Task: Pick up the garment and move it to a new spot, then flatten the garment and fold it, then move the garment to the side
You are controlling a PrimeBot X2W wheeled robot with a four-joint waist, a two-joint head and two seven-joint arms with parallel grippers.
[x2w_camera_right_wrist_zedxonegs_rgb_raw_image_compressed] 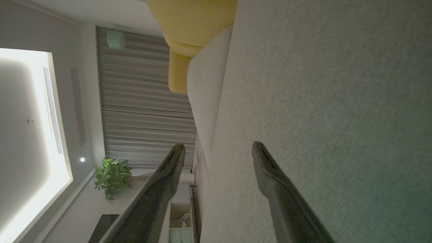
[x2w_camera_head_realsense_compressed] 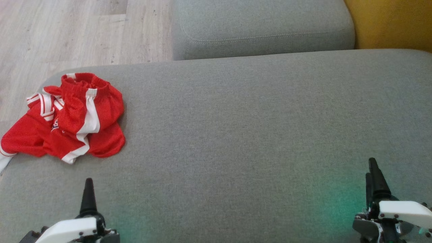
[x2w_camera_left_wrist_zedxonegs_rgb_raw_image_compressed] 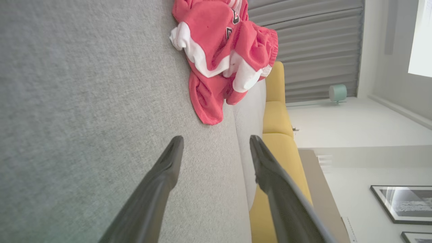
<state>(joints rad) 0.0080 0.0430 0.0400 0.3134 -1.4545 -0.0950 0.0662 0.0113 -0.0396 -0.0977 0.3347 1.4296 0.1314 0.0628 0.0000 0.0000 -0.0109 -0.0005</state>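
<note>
Garment (x2w_camera_head_realsense_compressed: 71, 118) sat crumpled in a red-and-white heap at the left edge of the grey cushion (x2w_camera_head_realsense_compressed: 253, 135), with one end spilling over the side by the wood floor (x2w_camera_head_realsense_compressed: 67, 30). Left gripper (x2w_camera_left_wrist_zedxonegs_rgb_raw_image_compressed: 216, 145) was near it but apart, fingers spread wide and empty. Right gripper (x2w_camera_right_wrist_zedxonegs_rgb_raw_image_compressed: 217, 152) was well apart from it over bare cushion, also wide and empty.

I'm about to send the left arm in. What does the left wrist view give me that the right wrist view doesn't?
Left wrist view: the crumpled red and white garment lying on the grey cushion ahead of the open left hand, plus a framed picture.
Right wrist view: a potted plant beyond the open right hand.
Shared: the grey cushion, the yellow sofa and the pleated curtain.
</note>
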